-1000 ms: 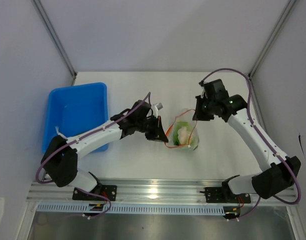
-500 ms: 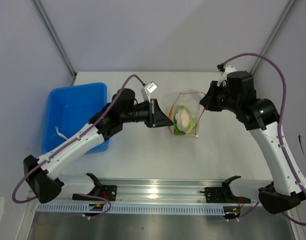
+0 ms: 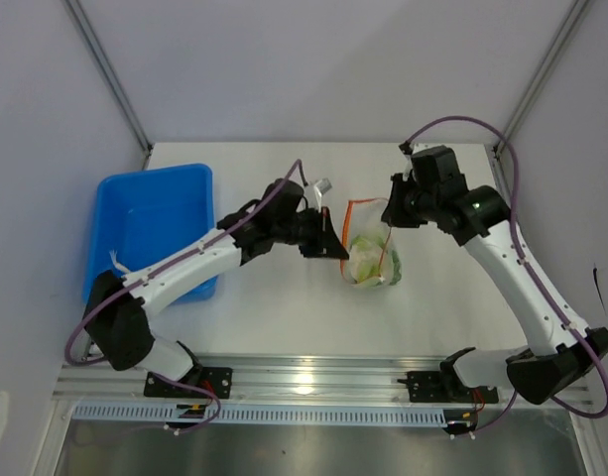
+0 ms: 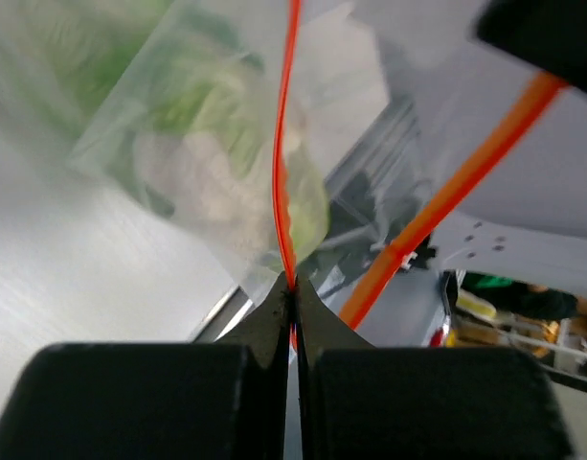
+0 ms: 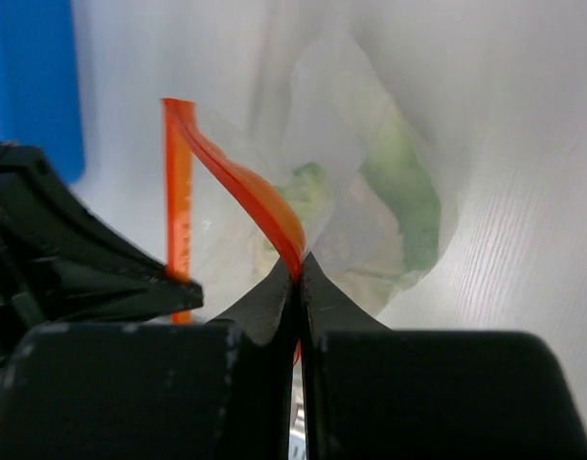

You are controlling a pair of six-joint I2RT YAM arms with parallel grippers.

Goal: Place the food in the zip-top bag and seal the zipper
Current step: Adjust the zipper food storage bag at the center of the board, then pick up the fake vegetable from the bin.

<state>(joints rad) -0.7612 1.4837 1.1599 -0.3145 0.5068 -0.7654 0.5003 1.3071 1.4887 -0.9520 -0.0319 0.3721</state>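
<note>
Clamped shut, the left pincer [image 4: 293, 292] nips the zipper [image 4: 282, 144] edge-on, and the thin orange-red strip runs straight up out of its pressed-together tips. Its arm reaches in from the left, passing the near right corner of the blue bin [image 3: 150, 223], which sits at the far left of the white worktop [image 3: 284, 297]. Just right of that pincer is the bag [image 3: 371, 253], clear and crinkled, near the middle of the worktop. Whether its bottom rests on the surface or hangs just above it cannot be told. The food [image 3: 365, 266] is inside, pale and green leafy pieces bunched low in the bag. The mouth faces up and gapes, with the two zipper strips standing apart as an orange loop seen from above, so the seal is not made. On the bag's right side, the right pincer [image 5: 298, 273] is likewise closed tight on the zipper, one orange strip curving down into its tips. The other strip stands upright apart from it, beside the dark left pincer. The right arm comes in from the right.
</note>
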